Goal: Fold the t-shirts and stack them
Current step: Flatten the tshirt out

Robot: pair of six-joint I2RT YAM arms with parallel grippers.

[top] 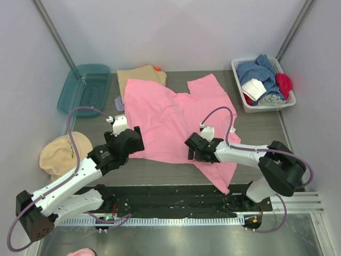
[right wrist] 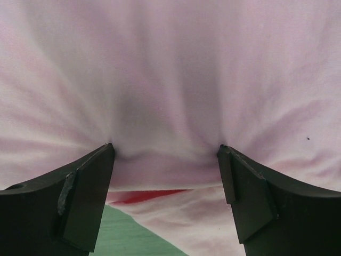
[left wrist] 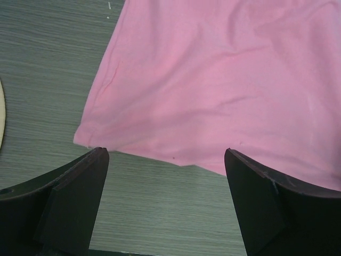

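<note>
A bright pink t-shirt (top: 176, 117) lies spread out and wrinkled across the middle of the table. My left gripper (top: 137, 138) is open just off the shirt's near left hem corner; in the left wrist view the hem (left wrist: 213, 80) lies just beyond the gripper (left wrist: 166, 154), and only bare table is between the jaws. My right gripper (top: 190, 149) is open, its tips pressed into the pink cloth (right wrist: 170, 64) at the shirt's near edge, with a fold bunched between them (right wrist: 166, 149). A folded tan shirt (top: 141, 74) lies at the back, an orange bit (top: 157, 68) showing beside it.
A teal bin (top: 85, 88) stands at the back left. A white basket (top: 238, 80) with blue, white and red cloths stands at the back right. A round tan cap (top: 61, 154) lies at the left. A small lilac bit (top: 119, 104) shows by the pink shirt's left edge.
</note>
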